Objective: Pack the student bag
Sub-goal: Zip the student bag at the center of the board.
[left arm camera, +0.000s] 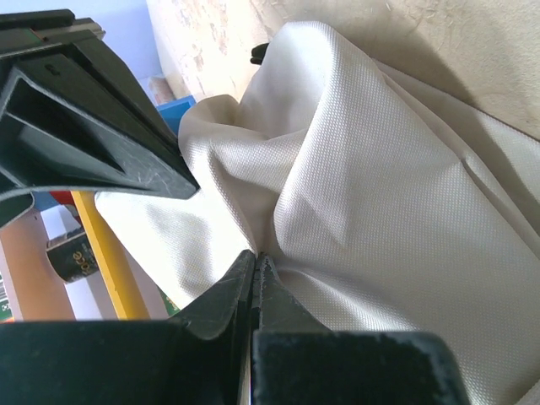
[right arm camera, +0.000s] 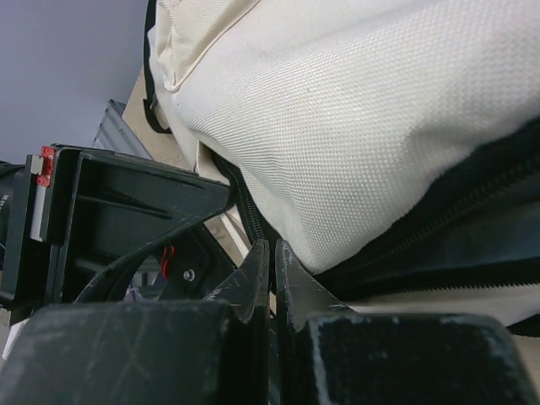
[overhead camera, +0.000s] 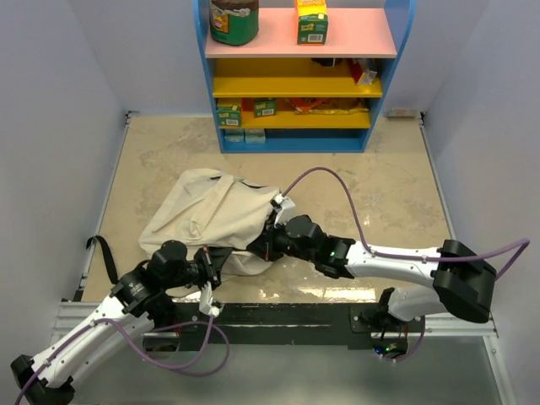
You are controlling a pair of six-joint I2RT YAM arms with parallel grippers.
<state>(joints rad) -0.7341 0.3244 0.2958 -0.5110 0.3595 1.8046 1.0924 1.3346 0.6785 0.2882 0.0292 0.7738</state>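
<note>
The student bag (overhead camera: 211, 215), a large cream canvas backpack with black zipper trim, lies slumped on the beige table. My left gripper (overhead camera: 213, 268) is at its near edge. In the left wrist view the gripper (left arm camera: 256, 257) is shut, pinching a fold of the bag's cream canvas (left arm camera: 363, 194). My right gripper (overhead camera: 268, 242) is at the bag's right edge. In the right wrist view the gripper (right arm camera: 272, 246) is shut on the bag's black zipper trim (right arm camera: 246, 207), under the bulging cream canvas (right arm camera: 354, 118). No books or pencil case show.
A blue shelf unit (overhead camera: 299, 76) with pink and yellow shelves stands at the back, holding a green jar (overhead camera: 234, 21), a yellow box (overhead camera: 311, 23) and small packets. A black strap (overhead camera: 103, 253) lies at the table's left edge. Grey walls stand on both sides.
</note>
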